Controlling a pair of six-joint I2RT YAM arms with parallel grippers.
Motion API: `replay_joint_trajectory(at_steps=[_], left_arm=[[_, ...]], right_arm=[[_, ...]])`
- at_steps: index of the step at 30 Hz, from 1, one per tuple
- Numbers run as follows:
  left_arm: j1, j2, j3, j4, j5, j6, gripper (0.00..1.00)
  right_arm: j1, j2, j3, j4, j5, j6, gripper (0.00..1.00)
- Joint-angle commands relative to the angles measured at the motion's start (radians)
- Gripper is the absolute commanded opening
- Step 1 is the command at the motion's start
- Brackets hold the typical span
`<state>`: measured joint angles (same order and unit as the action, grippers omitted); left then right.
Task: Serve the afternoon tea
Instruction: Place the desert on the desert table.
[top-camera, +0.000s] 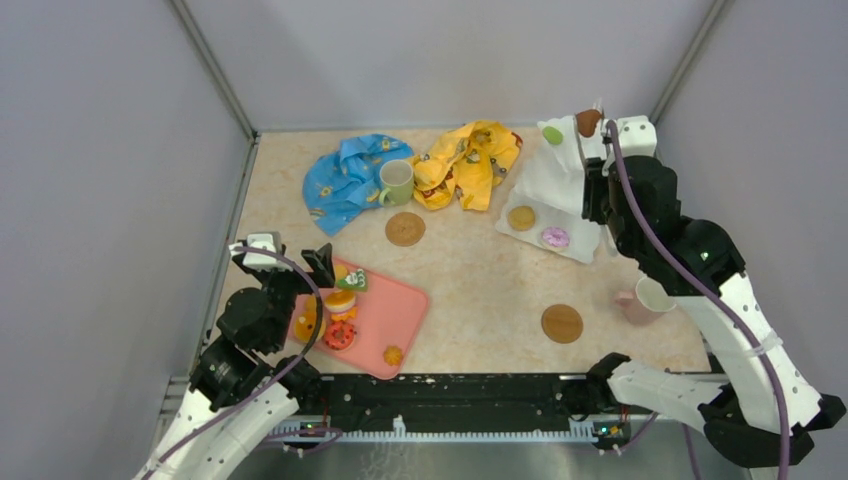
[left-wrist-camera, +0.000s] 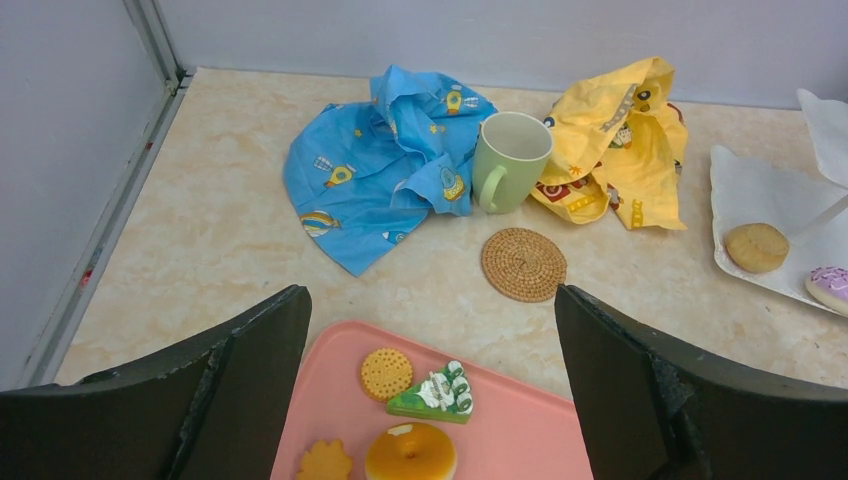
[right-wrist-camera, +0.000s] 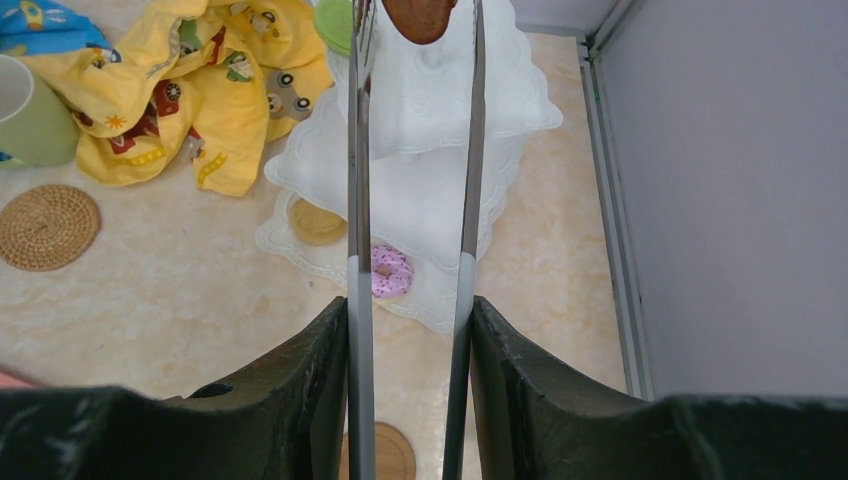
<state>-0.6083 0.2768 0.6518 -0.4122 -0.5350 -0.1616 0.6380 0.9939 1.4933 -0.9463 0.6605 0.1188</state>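
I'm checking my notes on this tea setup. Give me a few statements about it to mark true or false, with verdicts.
1. The left gripper is open above the pink tray. True.
2. The pale green mug stands on a coaster. False: it stands on the table, and the nearby coaster is bare.
3. The right gripper holds tongs that grip a brown pastry. True.
4. The stand has an empty bottom tier. False: a cookie and a pink donut lie on it.
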Motion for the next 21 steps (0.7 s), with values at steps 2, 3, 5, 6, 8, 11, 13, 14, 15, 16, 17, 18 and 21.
replay_joint_trajectory(at_steps=[2,3,5,6,8,11,13,14,15,16,17,18,21], left_arm=[[0.003,0.012,0.003,0.035,0.009,0.004,0.99],[0.003,0.013,0.002,0.035,0.008,0.005,0.99],[0.003,0.012,0.003,0.034,0.008,0.005,0.99],[0.003,0.013,0.004,0.034,0.008,0.005,0.99],[0.003,0.009,0.005,0.029,0.006,0.002,0.99],[0.003,0.004,0.003,0.030,0.006,0.002,0.99],[0.003,0.004,0.003,0.030,0.006,0.002,0.99],[0.004,0.005,0.002,0.030,0.006,0.002,0.99],[0.004,0.006,0.003,0.032,0.007,0.002,0.99],[0.004,0.006,0.003,0.033,0.007,0.003,0.99],[0.004,0.006,0.002,0.033,0.007,0.004,0.99],[0.003,0.007,0.002,0.034,0.006,0.005,0.99],[0.004,0.007,0.002,0.034,0.006,0.005,0.99]], right_arm=[[-0.102,0.015,0.016,0.060,-0.119,-0.025,0.37],[-0.114,0.015,0.013,0.064,-0.131,-0.028,0.37],[-0.131,0.017,0.009,0.068,-0.148,-0.031,0.37],[-0.140,0.018,0.009,0.065,-0.157,-0.031,0.37],[-0.149,0.017,0.000,0.061,-0.172,-0.028,0.37],[-0.153,0.006,-0.022,0.067,-0.207,-0.017,0.37],[-0.152,0.000,-0.033,0.068,-0.225,-0.015,0.37],[-0.152,-0.002,-0.036,0.067,-0.227,-0.015,0.36],[-0.152,-0.004,-0.036,0.065,-0.240,-0.014,0.37],[-0.152,-0.008,-0.034,0.064,-0.257,-0.014,0.36],[-0.152,-0.010,-0.028,0.062,-0.281,-0.013,0.36],[-0.152,-0.011,-0.019,0.057,-0.306,-0.013,0.36],[-0.152,-0.029,-0.007,0.047,-0.362,-0.009,0.36]])
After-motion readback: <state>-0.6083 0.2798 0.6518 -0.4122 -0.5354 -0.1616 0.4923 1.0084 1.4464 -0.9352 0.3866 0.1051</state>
